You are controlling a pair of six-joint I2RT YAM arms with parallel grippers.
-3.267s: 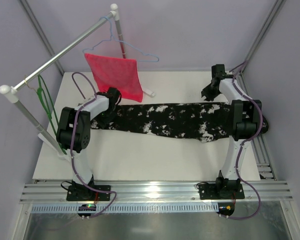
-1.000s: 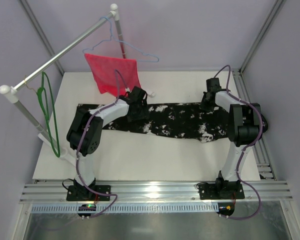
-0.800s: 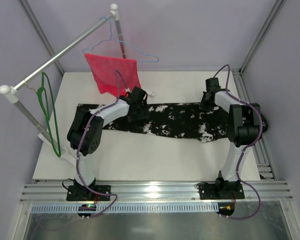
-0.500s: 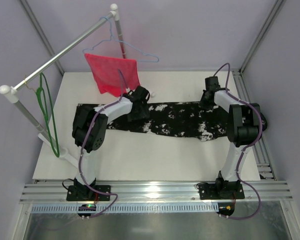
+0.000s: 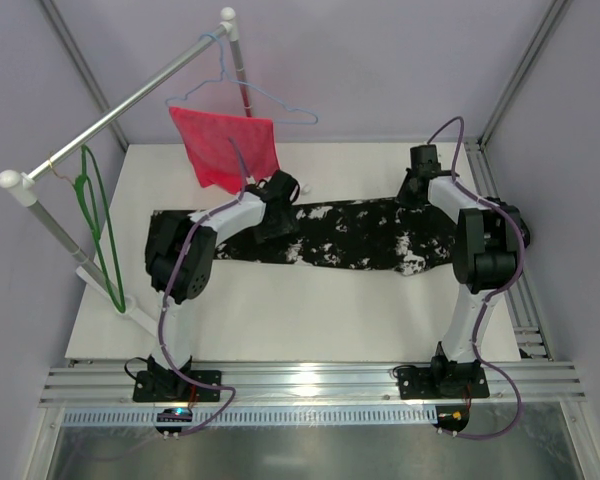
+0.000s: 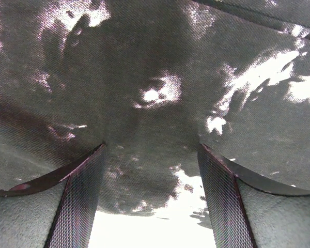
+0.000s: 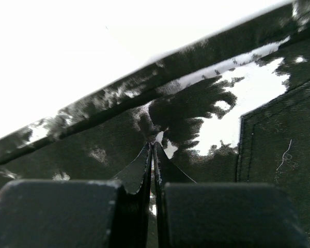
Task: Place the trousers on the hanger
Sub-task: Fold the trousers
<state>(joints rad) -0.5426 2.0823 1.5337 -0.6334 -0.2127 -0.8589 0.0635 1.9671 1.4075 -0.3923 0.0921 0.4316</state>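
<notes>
Black-and-white trousers (image 5: 350, 235) lie flat, long axis left-right.

A red cloth (image 5: 228, 148) hangs on a blue hanger (image 5: 310, 118) hooked near the rail's (image 5: 130, 104) far end. The rail slants above the white table's (image 5: 310, 310) left side.

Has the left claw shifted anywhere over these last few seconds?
Yes. The left claw has slid rightward along the trousers, from their left end toward their middle.
</notes>
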